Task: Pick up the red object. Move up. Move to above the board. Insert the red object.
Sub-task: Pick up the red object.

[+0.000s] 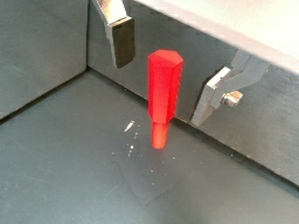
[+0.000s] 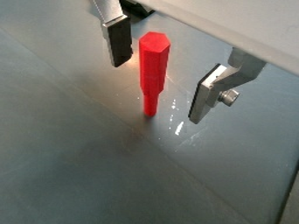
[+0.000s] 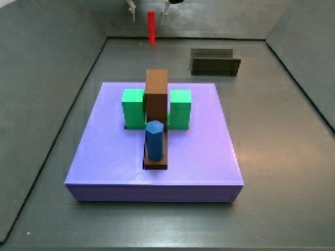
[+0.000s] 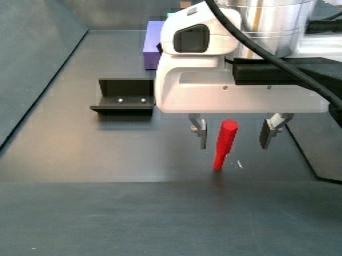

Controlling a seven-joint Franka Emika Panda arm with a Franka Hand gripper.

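Nearest the middle of the floor lies the lavender board (image 3: 157, 137), carrying two green blocks (image 3: 135, 108), a brown strip (image 3: 157, 113) and a blue cylinder (image 3: 155, 140). Well beyond it, near the fixture (image 3: 215, 63), the gripper (image 4: 235, 134) hangs with jaws spread wide. Between its fingers (image 1: 118, 39) the red peg (image 1: 162, 98) stands upright on the floor, touched by neither.
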